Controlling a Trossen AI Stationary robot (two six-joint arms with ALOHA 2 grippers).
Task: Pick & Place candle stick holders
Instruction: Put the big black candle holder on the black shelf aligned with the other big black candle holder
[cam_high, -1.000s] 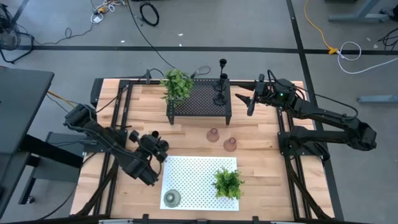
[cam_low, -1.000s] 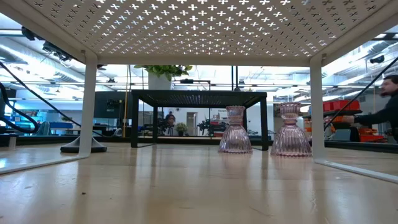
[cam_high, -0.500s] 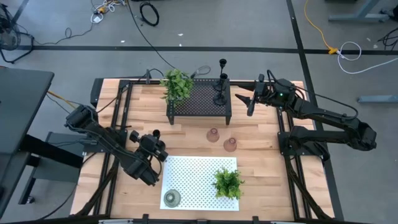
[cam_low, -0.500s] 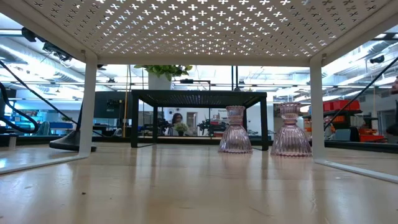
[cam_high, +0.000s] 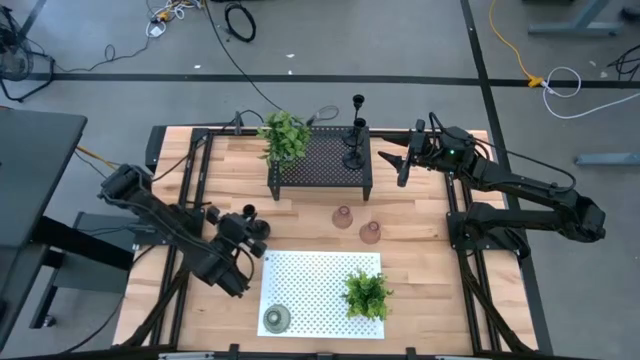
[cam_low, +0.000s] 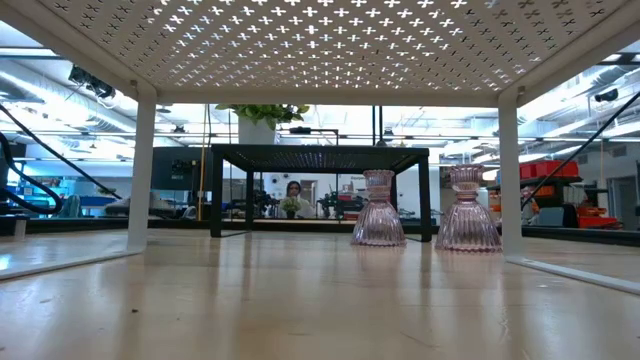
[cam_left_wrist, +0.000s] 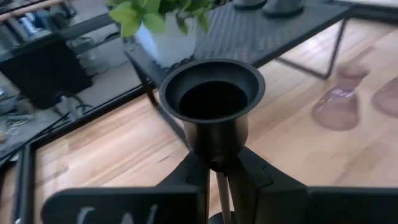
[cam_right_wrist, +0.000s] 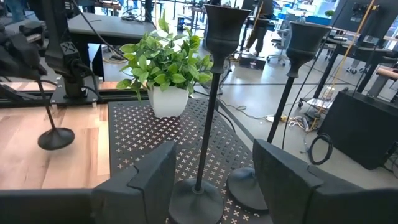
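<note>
Pale blond wood bench (cam_high: 420, 270), striped in planks. At upper centre, a black mesh rack (cam_high: 320, 160) carries matte black slim holders (cam_high: 356, 140) and a leafy green plant (cam_high: 285, 135) in a white pot. Mid-frame, two pink glass holders (cam_high: 356, 224) — translucent, ribbed. Lower centre, a white perforated shelf (cam_high: 315, 280) — cross-shaped cutouts — bears an olive-green glass holder (cam_high: 276, 319).

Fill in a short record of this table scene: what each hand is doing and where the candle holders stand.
Left hand: shut on the stem of a black holder, beside the white shelf
Right hand: open, facing two black holders standing on the black mesh rack
Pink glass holders: two, on the wood between rack and shelf
Olive-green holder: on the white shelf
Plants: one on the rack, another on the shelf
</note>
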